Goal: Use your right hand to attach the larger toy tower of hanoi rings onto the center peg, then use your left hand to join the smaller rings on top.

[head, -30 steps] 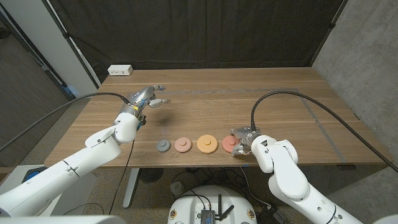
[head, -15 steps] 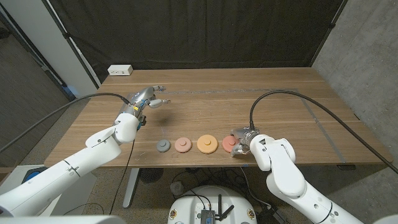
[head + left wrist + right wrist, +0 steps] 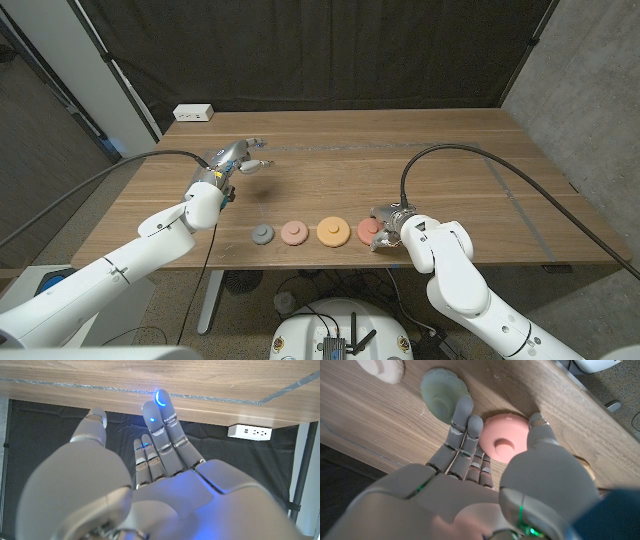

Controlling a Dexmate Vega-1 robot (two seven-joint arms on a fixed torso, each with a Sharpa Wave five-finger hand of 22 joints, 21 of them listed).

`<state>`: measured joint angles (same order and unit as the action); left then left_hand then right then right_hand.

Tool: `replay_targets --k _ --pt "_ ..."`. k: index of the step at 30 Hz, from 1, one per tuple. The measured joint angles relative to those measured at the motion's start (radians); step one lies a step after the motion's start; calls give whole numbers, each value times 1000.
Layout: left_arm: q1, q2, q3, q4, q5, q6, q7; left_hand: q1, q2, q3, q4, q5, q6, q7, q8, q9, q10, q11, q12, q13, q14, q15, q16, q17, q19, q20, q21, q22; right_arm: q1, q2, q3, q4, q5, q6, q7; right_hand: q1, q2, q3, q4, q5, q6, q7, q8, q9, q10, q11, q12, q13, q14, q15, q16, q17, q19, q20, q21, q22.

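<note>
Rings lie in a row near the table (image 3: pixel 450 140)'s front edge, and the right hand (image 3: pixel 386 230), at three o'clock of it, puts spread fingers around the red ring (image 3: pixel 368 232) without lifting, I judge to grip it, while the left hand (image 3: pixel 238 158) waits open, far at ten o'clock.

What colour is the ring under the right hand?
Pink, with a raised centre; the ring between the right hand's fingers shows best in the right wrist view.
</note>
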<state>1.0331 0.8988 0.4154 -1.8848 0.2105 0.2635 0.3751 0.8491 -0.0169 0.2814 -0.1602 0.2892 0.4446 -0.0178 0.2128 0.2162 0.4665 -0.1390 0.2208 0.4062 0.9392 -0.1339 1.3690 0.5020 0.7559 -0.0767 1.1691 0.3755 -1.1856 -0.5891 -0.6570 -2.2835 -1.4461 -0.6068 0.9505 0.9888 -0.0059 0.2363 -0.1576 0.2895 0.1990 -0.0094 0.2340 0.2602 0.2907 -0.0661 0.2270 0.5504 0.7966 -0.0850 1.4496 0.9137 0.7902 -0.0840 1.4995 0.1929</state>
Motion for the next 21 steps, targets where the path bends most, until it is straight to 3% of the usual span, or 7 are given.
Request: replay_targets --k 11,21 --pt "9 2 -5 -3 -2 -1 5 0 0 0 0 7 2 2 0 0 0 0 0 0 0 0 4 -2 -2 -2 8 -9 -4 -5 -2 3 17 1 -28 1 2 29 4 16 99 -26 32 -4 66 2 26 3 119 -36 60 144 90 -30 47 27" --pt "18 3 -11 -9 -6 -1 12 -4 4 0 0 7 2 2 0 0 5 5 0 0 0 0 4 -2 -2 -2 9 -14 -14 -21 0 -2 55 2 -84 -3 8 52 -10 40 146 8 66 -8 94 20 45 14 208 -69 78 256 163 -53 54 54"
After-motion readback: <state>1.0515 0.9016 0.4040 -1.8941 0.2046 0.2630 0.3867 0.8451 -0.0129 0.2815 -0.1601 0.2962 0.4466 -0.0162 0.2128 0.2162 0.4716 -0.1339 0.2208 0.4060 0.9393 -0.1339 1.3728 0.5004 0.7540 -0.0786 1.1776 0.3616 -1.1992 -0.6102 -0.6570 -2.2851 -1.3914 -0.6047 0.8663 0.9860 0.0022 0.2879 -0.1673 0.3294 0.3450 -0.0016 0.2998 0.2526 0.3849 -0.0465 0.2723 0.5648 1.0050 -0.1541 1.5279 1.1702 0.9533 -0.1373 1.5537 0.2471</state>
